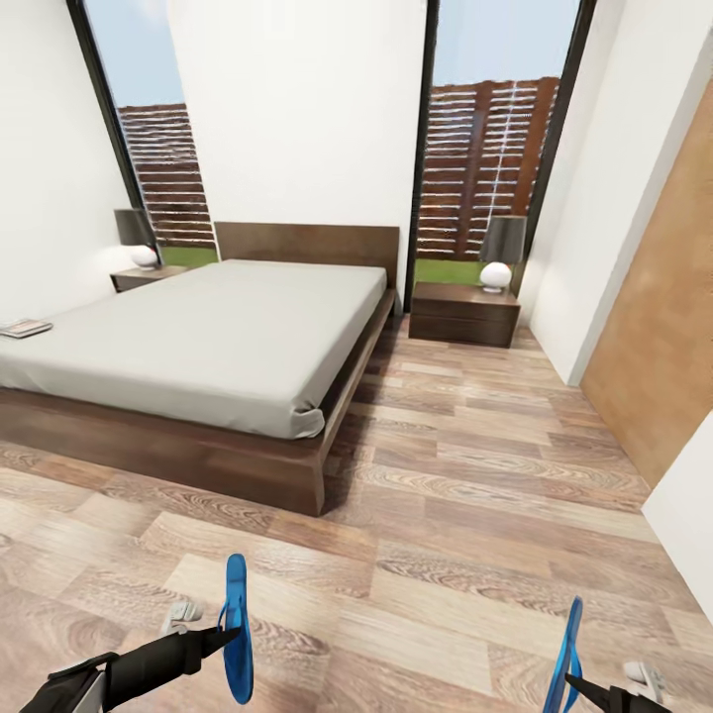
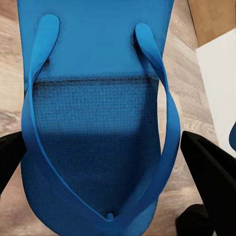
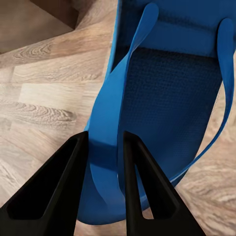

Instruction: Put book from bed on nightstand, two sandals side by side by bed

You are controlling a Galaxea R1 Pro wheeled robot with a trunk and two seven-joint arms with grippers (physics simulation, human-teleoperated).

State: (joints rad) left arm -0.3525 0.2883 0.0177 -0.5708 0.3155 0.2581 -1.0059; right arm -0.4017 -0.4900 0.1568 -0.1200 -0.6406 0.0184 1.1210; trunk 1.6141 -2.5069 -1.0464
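Note:
Each of my grippers holds one of the two bright blue sandals on edge above the wood floor, short of the bed's foot. My left gripper (image 1: 226, 634) (image 2: 108, 162) is shut on one sandal (image 1: 236, 644) (image 2: 98, 59), a finger on either side of the sole. My right gripper (image 1: 579, 683) (image 3: 105, 147) pinches the strap of the other sandal (image 1: 567, 654) (image 3: 172, 88). The bed (image 1: 198, 337) stands ahead at left. The book (image 1: 25, 328) lies on its far left edge. A dark nightstand (image 1: 463, 313) stands right of the headboard, another nightstand (image 1: 147, 277) left of it.
Each nightstand carries a lamp (image 1: 500, 253) with a white base. A strip of plank floor (image 1: 465, 446) runs between the bed's right side and the white wall (image 1: 604, 248). A brown panel (image 1: 659, 337) stands at the right. Tall windows flank the headboard.

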